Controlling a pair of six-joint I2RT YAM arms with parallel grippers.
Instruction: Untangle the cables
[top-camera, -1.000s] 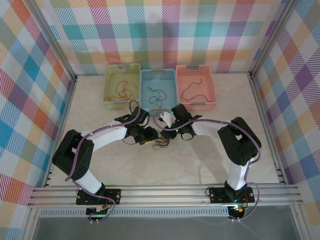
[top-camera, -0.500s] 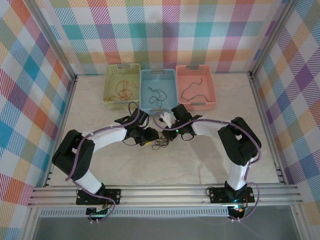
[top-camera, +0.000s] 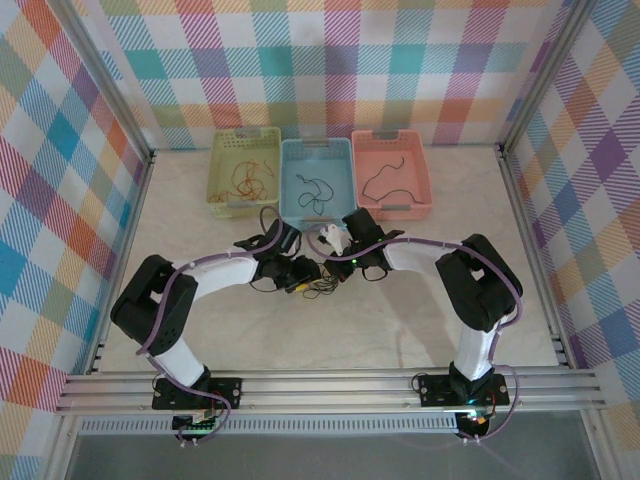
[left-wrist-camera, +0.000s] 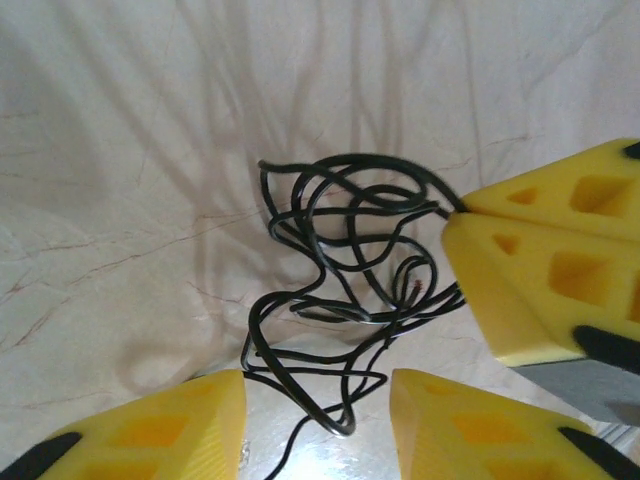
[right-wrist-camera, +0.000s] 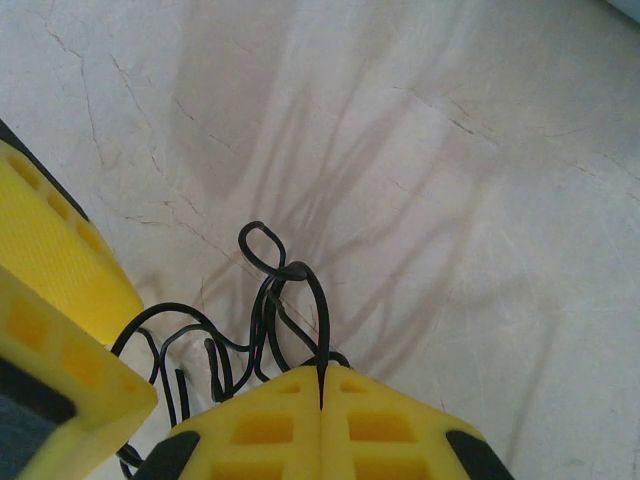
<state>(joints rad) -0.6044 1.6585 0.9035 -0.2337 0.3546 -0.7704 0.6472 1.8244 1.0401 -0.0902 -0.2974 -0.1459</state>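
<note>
The right tool (right-wrist-camera: 322, 385), its yellow fingers pressed together, pinches one black strand at the edge of the cables (left-wrist-camera: 340, 260), a knotted black bundle lying on the pale marbled counter (right-wrist-camera: 450, 150). Facing it, the left tool (left-wrist-camera: 315, 400) stands spread, its fingertips either side of the bundle's lower loops without squeezing them. Seen from above, both arms meet over the bundle near the counter's middle, just in front of a yellow-green basket (top-camera: 246, 133), a blue basket (top-camera: 318, 145) and a salmon basket (top-camera: 388, 135) lined up along the far edge.
</note>
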